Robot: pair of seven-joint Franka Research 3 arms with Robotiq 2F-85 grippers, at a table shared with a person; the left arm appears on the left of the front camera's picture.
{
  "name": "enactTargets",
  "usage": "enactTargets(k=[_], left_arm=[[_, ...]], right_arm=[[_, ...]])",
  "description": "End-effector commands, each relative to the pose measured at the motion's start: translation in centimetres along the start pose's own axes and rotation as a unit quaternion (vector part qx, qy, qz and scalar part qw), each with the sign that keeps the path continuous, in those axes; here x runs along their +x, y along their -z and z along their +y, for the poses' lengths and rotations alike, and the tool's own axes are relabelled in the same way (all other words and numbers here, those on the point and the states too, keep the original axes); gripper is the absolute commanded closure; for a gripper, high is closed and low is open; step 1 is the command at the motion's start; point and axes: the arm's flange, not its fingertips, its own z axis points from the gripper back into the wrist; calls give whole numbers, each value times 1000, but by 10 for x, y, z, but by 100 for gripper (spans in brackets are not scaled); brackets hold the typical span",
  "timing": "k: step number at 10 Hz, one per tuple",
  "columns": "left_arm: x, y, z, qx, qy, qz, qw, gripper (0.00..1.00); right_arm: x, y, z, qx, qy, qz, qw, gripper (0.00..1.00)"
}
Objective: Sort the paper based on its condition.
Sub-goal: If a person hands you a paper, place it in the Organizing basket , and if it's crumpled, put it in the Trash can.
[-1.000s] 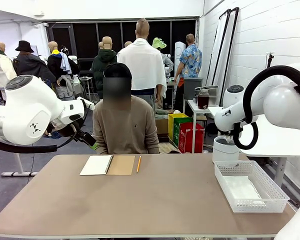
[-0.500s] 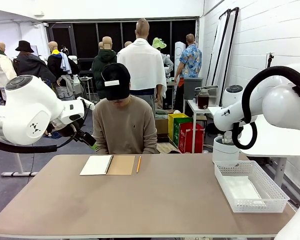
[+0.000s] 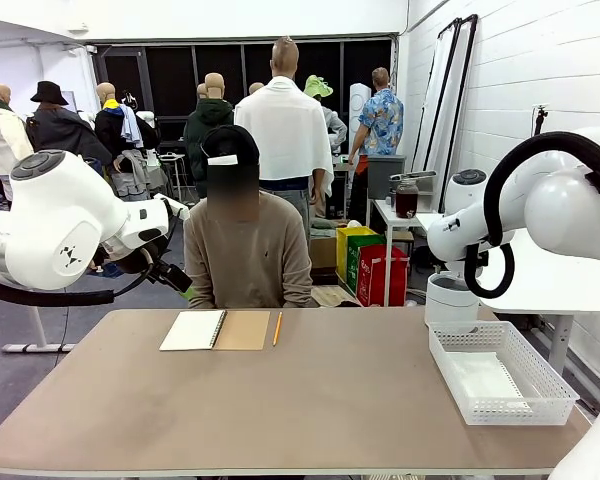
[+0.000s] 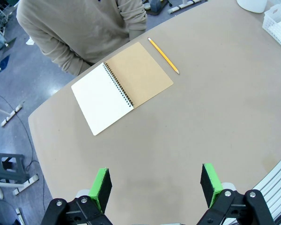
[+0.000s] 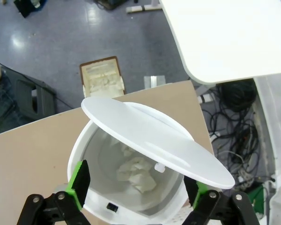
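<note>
The right arm reaches in from three o'clock in the front view and hangs over the white bin (image 3: 450, 298) at the table's (image 3: 280, 400) far right corner. Its wrist view looks straight down into the bin (image 5: 131, 168), with the right gripper (image 5: 136, 185) spread wide, holding nothing, one green pad either side of the rim. The tilted lid (image 5: 154, 140) is swung open, and crumpled paper (image 5: 136, 171) lies at the bottom. A second ago those jaws were almost shut. The left gripper (image 4: 155, 187) hovers open above bare table, with the notebook (image 4: 122, 86) and pencil (image 4: 163, 55) toward twelve o'clock. A flat sheet (image 3: 483, 378) lies in the mesh basket (image 3: 500, 372). The person's head has come back up.
</note>
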Motion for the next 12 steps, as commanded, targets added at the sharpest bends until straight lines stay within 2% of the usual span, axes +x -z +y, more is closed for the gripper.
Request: enactTargets(k=[1,12], left_arm=[[-1,0,1,-1,-1,0,1000,0],[-1,0,1,-1,-1,0,1000,0]], right_arm=[[2,-3,5,6,12,5,1000,0],[0,0,0,0,0,0,1000,0]])
